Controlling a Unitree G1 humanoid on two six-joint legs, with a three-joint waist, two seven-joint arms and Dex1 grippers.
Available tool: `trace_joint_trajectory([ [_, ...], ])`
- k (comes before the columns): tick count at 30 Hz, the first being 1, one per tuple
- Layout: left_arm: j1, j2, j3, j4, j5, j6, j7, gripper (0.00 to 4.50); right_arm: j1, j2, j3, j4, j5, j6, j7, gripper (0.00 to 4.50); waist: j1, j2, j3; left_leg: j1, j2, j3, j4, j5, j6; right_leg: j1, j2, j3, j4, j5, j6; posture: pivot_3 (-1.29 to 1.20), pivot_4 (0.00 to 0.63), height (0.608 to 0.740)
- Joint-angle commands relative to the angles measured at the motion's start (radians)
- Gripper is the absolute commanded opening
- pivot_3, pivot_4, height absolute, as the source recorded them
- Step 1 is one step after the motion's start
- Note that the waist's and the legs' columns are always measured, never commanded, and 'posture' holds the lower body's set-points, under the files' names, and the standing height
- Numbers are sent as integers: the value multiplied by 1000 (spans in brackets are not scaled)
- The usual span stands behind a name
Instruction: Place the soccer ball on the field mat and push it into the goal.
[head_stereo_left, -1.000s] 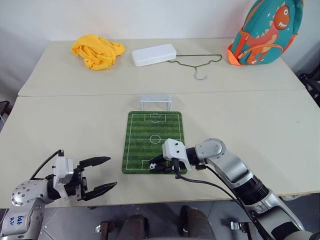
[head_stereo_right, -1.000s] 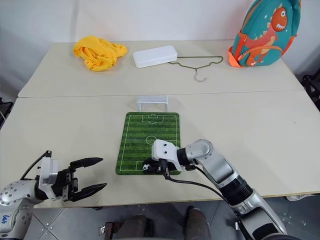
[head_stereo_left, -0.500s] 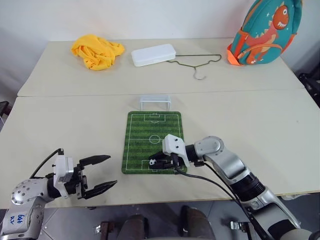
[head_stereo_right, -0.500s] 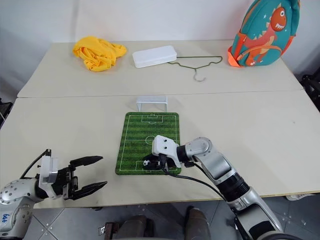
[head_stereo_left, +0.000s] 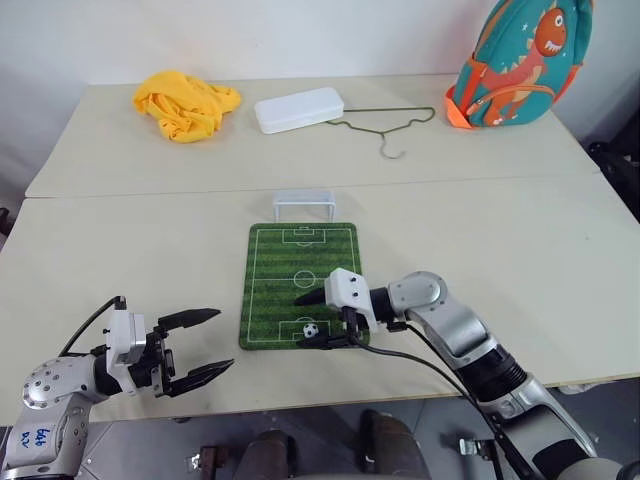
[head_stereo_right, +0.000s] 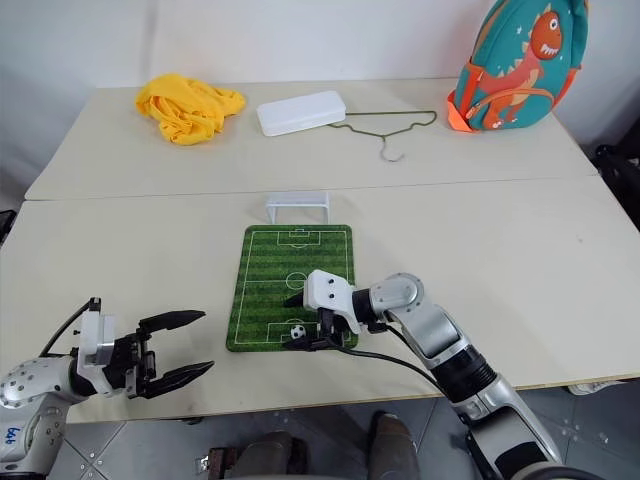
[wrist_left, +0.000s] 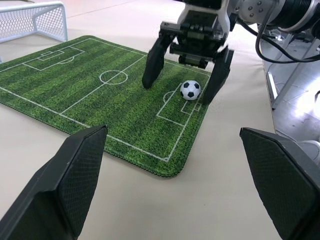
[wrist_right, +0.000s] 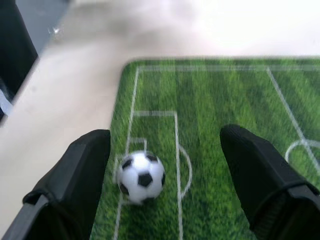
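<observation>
1. Your right gripper (head_stereo_left: 312, 320) has its jaws spread wide, one finger on either side of the soccer ball (head_stereo_left: 311, 329) — not touching it.
2. Your left gripper (head_stereo_left: 208, 346) is likewise spread, gripping nothing.
3. You see the ball on the field mat (head_stereo_left: 300, 283), whose long axis points at the goal (head_stereo_left: 306, 203) — ball at the near end.

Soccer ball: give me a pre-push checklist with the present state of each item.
1. Soccer ball lies on the field mat, near its close end: ok.
2. Right end effector open, fingers either side of the ball, not gripping it: ok.
3. Path along the mat to the goal free of objects: ok.
4. Goal stands at the mat's far end, mouth facing the mat: ok.
5. Ball at rest, not rolling: cannot tell.
6. Left end effector open, off the mat, clear of the path: ok.
</observation>
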Motion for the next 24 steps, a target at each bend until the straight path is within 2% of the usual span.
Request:
trace_joint_trajectory([
  [1,12,-3,16,7,-16,-19,-18,4500,30,-20,-65,-96,110,-20,73,3714,1,0,0,0,0,0,0,0,0,0,0,0,0,0,0,0,150,740],
  [7,-6,8,11,33,-30,-29,-73,4500,99,-109,-140,-185,190,-46,158,3714,4,0,0,0,0,0,0,0,0,0,0,0,0,0,0,0,150,740],
  [10,-9,18,11,40,-35,-28,-112,4500,152,-154,-144,-215,180,-59,165,3082,2,0,0,0,0,0,0,0,0,0,0,0,0,0,0,0,150,740],
  [13,-4,27,22,46,-44,-30,-149,4500,217,-180,-102,-219,107,-88,142,2092,2,0,0,0,0,0,0,0,0,0,0,0,0,0,0,0,150,740],
  [19,21,40,46,58,-50,-17,-159,4500,326,-135,-17,-214,3,-148,55,49,0,0,0,1,0,2,0,0,0,0,0,1,0,0,0,0,150,740],
  [24,42,41,62,41,-56,-6,-146,4500,329,-85,13,-233,-11,-119,-8,49,1,0,0,1,1,2,1,0,0,0,0,1,0,0,0,0,150,740],
])
